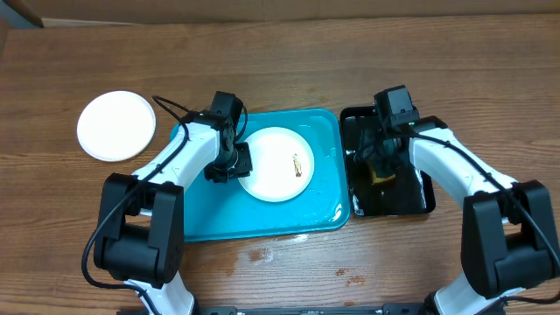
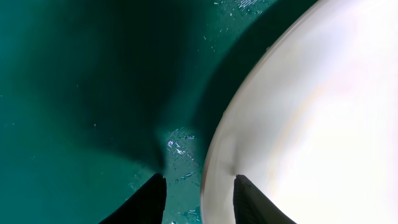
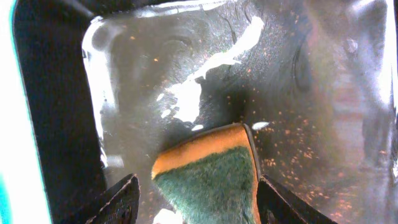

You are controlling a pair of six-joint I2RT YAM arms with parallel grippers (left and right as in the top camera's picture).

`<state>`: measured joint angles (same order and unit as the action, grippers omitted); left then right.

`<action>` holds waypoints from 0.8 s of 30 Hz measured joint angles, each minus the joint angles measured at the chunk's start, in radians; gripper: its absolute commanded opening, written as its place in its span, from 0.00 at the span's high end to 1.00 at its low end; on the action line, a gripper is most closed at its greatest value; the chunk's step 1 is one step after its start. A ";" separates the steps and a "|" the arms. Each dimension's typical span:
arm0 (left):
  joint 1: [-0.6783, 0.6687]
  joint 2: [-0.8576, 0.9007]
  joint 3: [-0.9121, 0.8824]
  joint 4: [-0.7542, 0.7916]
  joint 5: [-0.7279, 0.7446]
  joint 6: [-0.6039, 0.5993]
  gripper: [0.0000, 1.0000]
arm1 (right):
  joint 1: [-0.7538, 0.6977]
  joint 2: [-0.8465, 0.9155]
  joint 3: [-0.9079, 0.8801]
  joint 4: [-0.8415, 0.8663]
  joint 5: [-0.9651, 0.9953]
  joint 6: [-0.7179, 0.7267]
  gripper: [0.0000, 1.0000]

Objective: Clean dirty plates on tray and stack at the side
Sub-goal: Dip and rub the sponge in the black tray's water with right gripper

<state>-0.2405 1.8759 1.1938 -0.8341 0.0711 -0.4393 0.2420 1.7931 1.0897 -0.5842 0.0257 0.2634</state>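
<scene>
The left end effector [image 2: 199, 178] stands released astride the rim of the smeared white plate [image 1: 276, 164] in the turquoise tray [image 1: 210, 219], likely to steady it. The right end effector [image 3: 198, 182] hangs parted around the sponge [image 3: 208, 174] in the black tray [image 1: 420, 206], not gripping. Past the turquoise tray's raised rim, a clean white plate [image 1: 115, 125] lies on the tabletop [image 1: 350, 52], with open room around it.

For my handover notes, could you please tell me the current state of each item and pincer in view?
Turquoise tray, wet with droplets.
Smeared plate, flat on that tray, brown marks.
Side plate, on the bare table, looks clean.
Black tray, wet, speckled.
Sponge, lying in the black tray.
Left pincer, open, straddling the smeared plate's rim.
Right pincer, open around the sponge.
</scene>
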 measured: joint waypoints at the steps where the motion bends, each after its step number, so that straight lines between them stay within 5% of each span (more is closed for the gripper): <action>1: 0.000 0.000 0.000 0.000 0.000 0.000 0.62 | 0.000 0.006 -0.006 0.011 0.000 -0.002 0.39; 4: 0.000 0.000 0.000 0.002 0.000 0.000 0.62 | 0.000 0.022 -0.033 0.051 0.000 -0.002 0.45; 8: 0.000 0.000 0.000 0.003 0.000 0.000 0.62 | 0.000 0.040 -0.045 0.086 0.003 -0.007 0.96; 12: 0.000 0.000 0.000 0.003 0.000 0.000 0.62 | 0.000 0.049 -0.046 0.149 0.005 -0.003 0.96; 15: 0.000 0.000 0.000 0.003 0.000 0.000 0.60 | 0.000 0.050 -0.042 0.163 0.004 0.003 0.53; 17: 0.000 0.000 0.000 0.003 0.000 0.000 0.57 | 0.000 0.050 -0.022 0.120 0.004 -0.002 0.39; 24: 0.000 0.000 0.000 0.003 0.000 0.000 0.55 | 0.000 0.051 0.104 -0.087 0.003 -0.002 0.39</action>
<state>-0.2405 1.8759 1.1938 -0.8307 0.0708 -0.4393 0.2420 1.8442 1.1938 -0.6716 0.0288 0.2619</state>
